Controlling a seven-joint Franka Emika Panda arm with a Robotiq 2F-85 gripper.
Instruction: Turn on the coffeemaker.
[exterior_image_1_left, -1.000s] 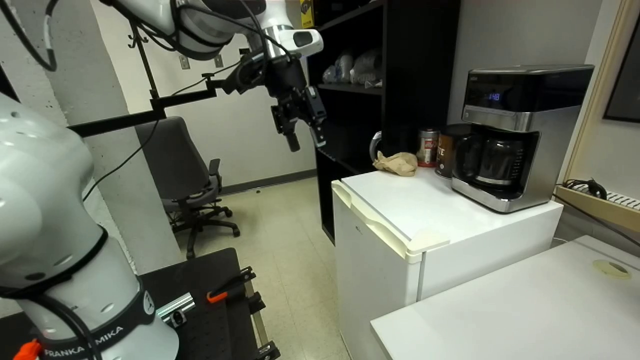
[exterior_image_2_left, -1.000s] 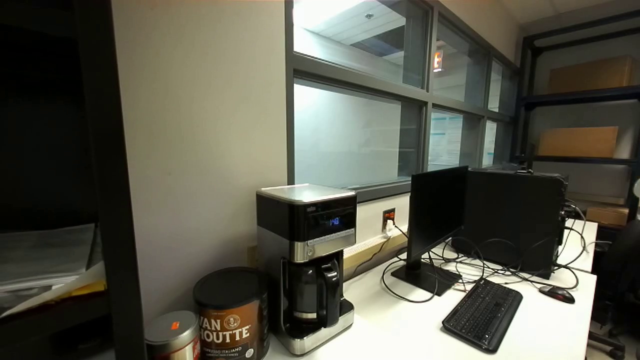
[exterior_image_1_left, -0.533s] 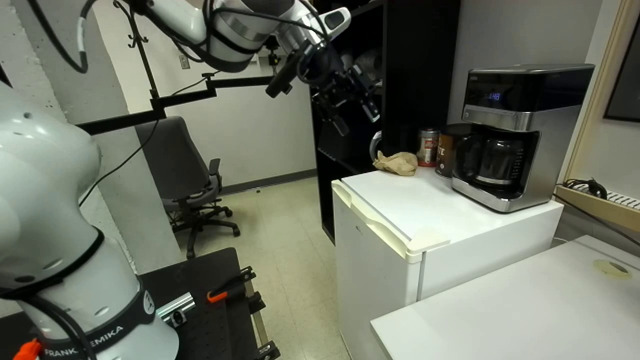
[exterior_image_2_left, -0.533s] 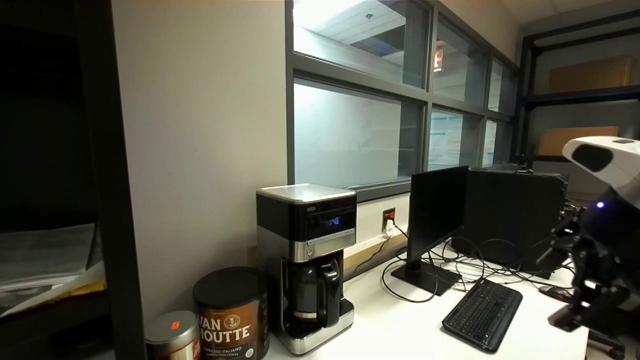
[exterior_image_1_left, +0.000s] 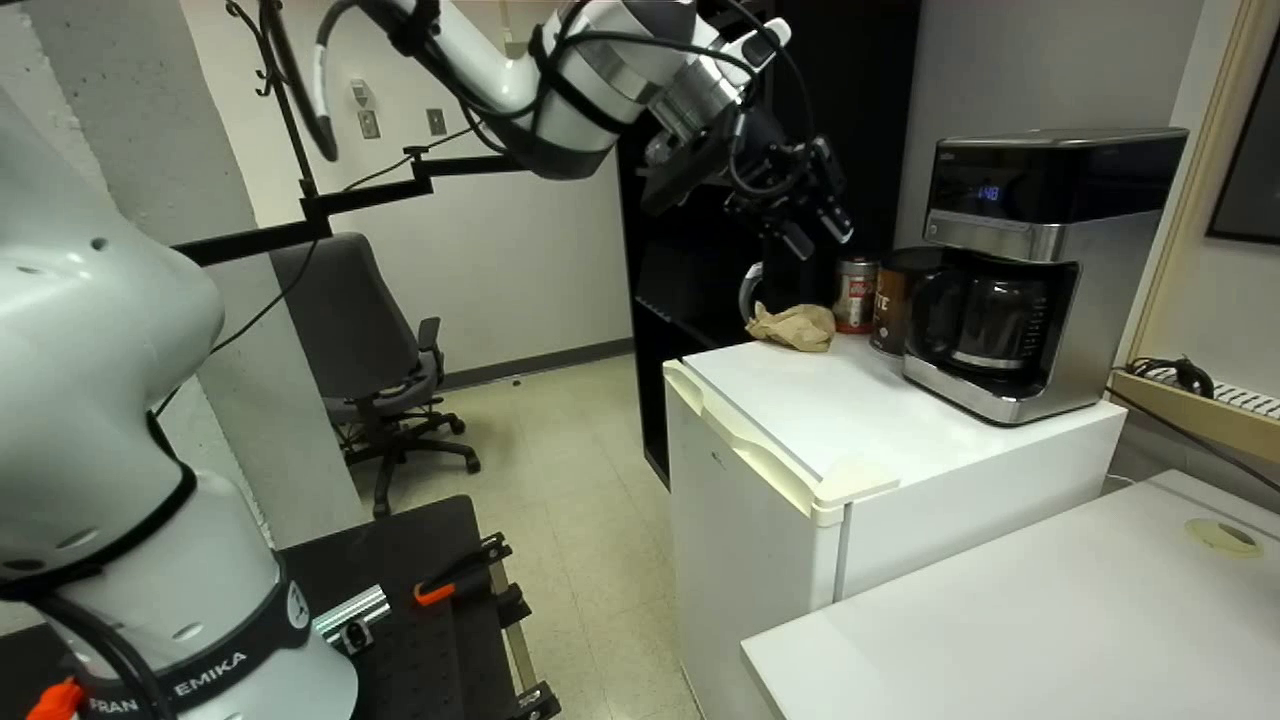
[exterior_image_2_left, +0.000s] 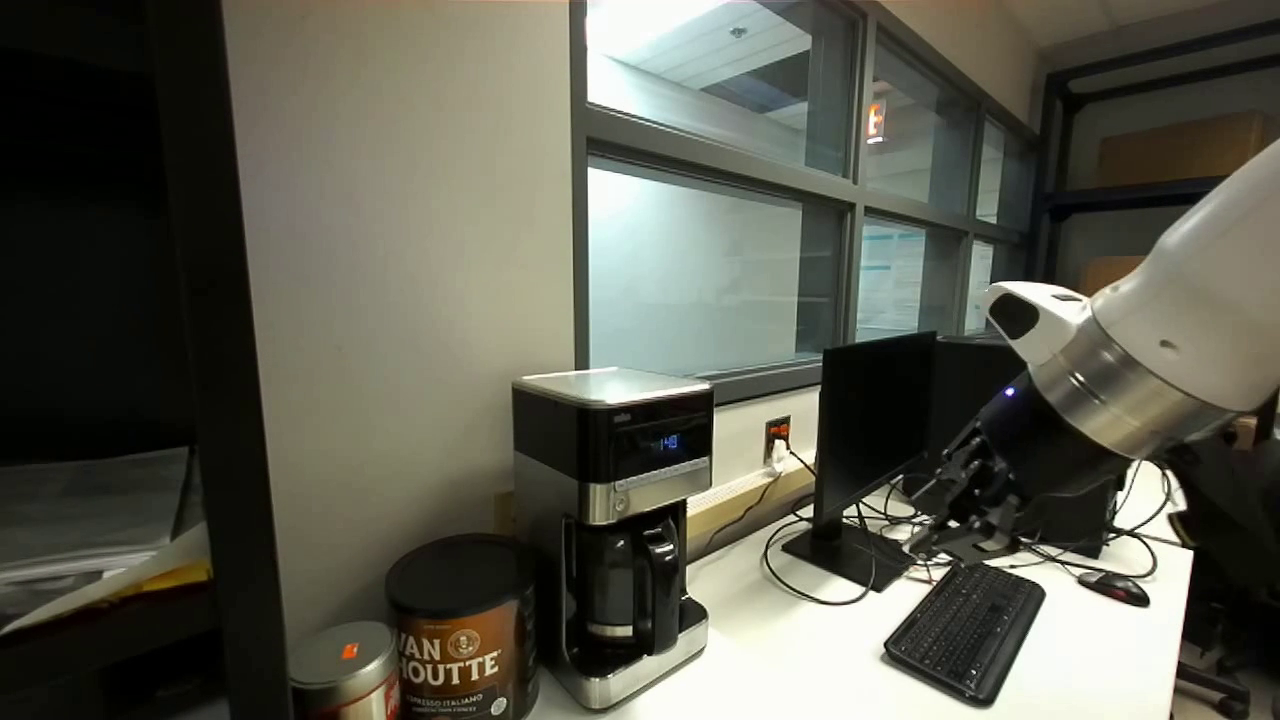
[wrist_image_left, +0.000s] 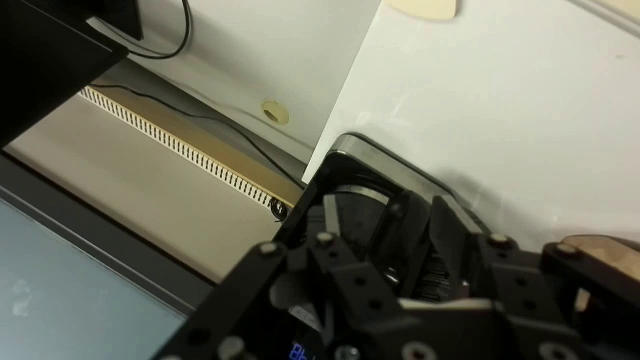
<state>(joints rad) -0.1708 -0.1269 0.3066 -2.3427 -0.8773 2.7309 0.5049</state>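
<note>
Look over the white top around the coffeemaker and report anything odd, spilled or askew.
A crumpled brown item, perhaps a paper bag, lies near the red-and-silver can, looking like stray litter. Otherwise, the coffeemaker stands upright, its carafe in place, and no spill shows.

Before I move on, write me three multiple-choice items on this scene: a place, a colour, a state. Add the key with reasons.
1. Where does the boxy black-and-silver coffeemaker stand?
A) on the floor
B) on the white box-shaped fridge
C) on the black shelf

2. What colour are its glowing display digits?
A) red
B) green
C) blue

3. How is the black two-fingered gripper?
A) open
B) fully shut
C) out of view

Key: 1 B, an exterior view shows its base on the fridge top; 2 C, the digits glow blue in both exterior views; 3 A, the wrist view shows a wide gap between its fingers.
</note>
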